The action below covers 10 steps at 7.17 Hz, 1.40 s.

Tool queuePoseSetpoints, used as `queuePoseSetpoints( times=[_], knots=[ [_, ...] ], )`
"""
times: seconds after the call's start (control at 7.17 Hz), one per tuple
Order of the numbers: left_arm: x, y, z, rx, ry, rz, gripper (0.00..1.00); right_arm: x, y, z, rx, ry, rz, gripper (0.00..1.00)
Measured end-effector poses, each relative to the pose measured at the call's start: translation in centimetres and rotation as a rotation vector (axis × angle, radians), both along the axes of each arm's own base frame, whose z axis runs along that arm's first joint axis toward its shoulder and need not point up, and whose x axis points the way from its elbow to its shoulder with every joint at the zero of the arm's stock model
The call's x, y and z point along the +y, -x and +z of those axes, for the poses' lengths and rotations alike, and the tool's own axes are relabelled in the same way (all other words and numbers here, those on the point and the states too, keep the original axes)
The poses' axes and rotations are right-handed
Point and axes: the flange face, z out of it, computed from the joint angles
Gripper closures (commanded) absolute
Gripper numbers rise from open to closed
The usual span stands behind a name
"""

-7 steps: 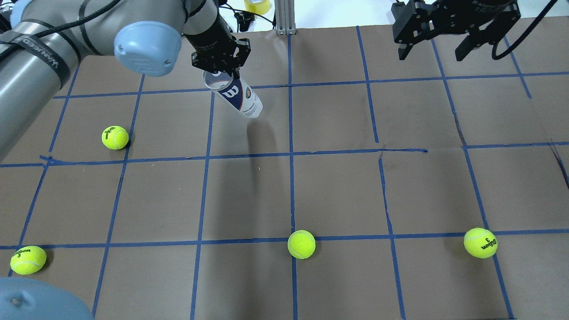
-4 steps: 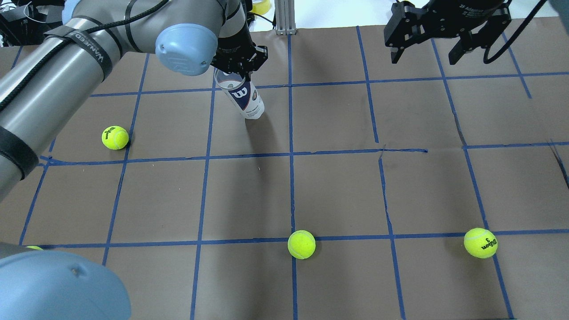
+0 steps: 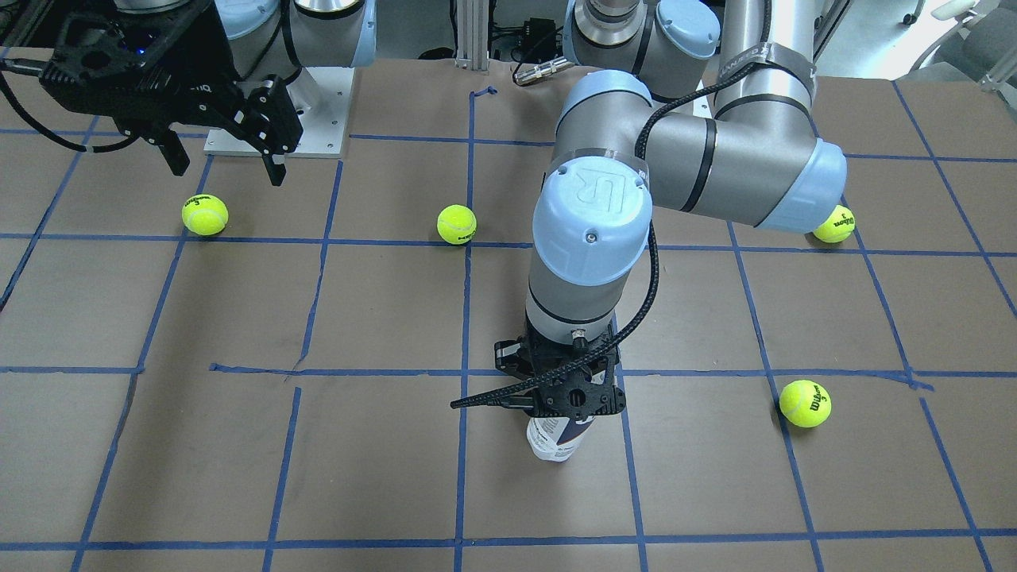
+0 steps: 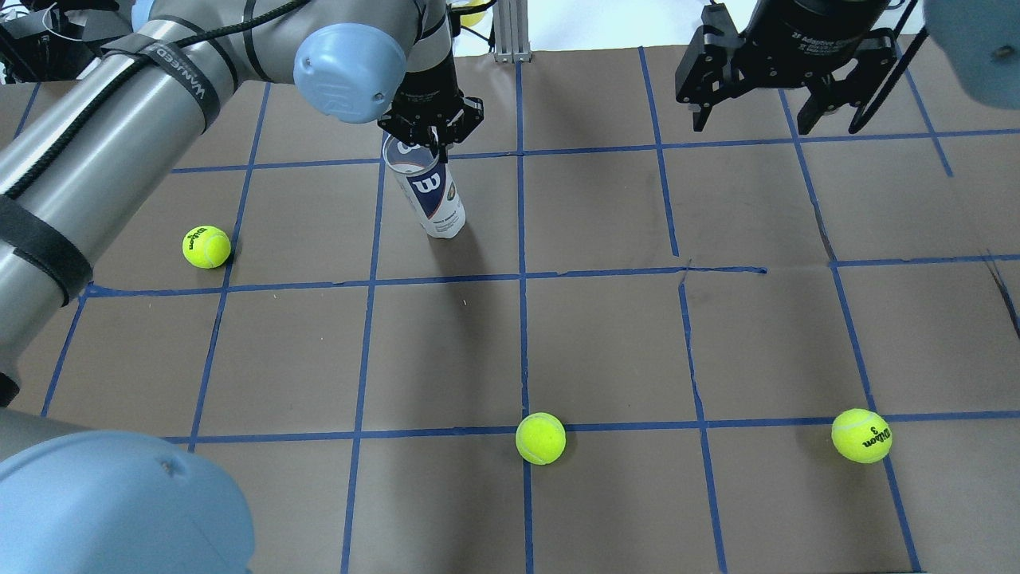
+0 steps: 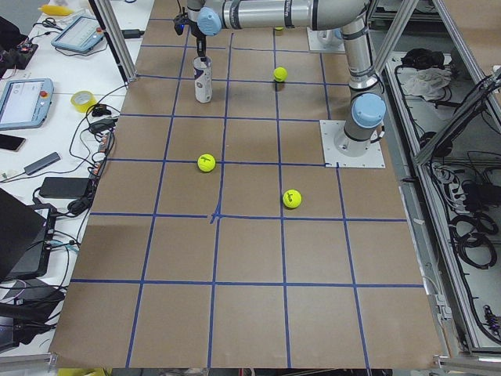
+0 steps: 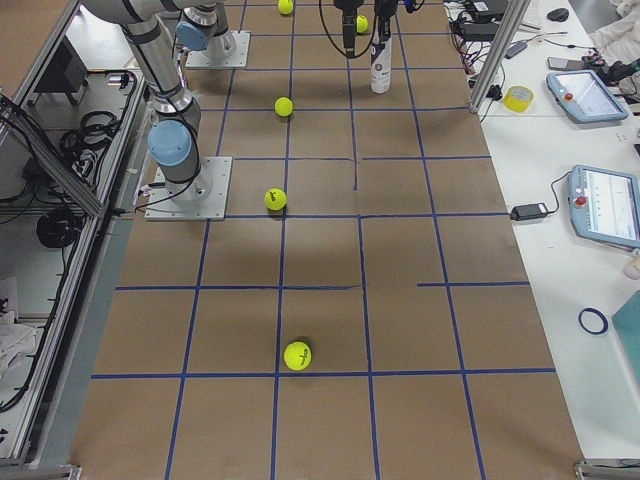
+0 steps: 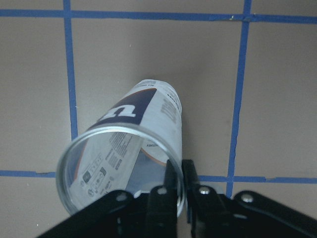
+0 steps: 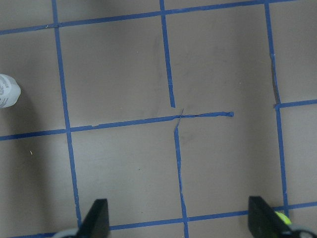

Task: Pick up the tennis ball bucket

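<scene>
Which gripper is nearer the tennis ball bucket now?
Left. The left gripper pinches the rim of the tennis ball bucket; the right gripper hangs open, well off to one side.

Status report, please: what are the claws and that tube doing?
Left gripper shut on rim of tennis ball bucket, near upright. Right gripper open, empty. Tennis balls well apart.

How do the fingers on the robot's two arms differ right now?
The left gripper has its fingers pinched shut on the rim of the tennis ball bucket; the right gripper has its fingers spread wide, holding nothing. The left is down at the bucket; the right hangs high over the table. Both are black and point downward.
</scene>
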Motion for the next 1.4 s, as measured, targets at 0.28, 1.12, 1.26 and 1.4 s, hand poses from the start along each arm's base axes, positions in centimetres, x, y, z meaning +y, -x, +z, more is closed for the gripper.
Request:
queuePoseSetpoints(
  times=[0.28,1.12,1.26,1.4],
  knots=[
    [-0.1,0.0,0.1,-0.013,-0.001,0.006,0.01,0.2,0.0,-0.8,0.004,-0.013,-0.001,0.0],
    [1.1,0.4,6.7,0.022,0.14,-0.014,0.0,0.2,0.0,-0.9,0.004,-0.016,0.006,0.0],
    [2.6,0.2,10.0,0.036,0.187,-0.019,0.0,0.2,0.0,-0.9,0.005,-0.017,0.007,0.0],
    [4.8,-0.3,13.0,0.046,0.218,-0.021,0.0,0.2,0.0,-0.9,0.005,-0.017,0.008,0.0]
  ],
)
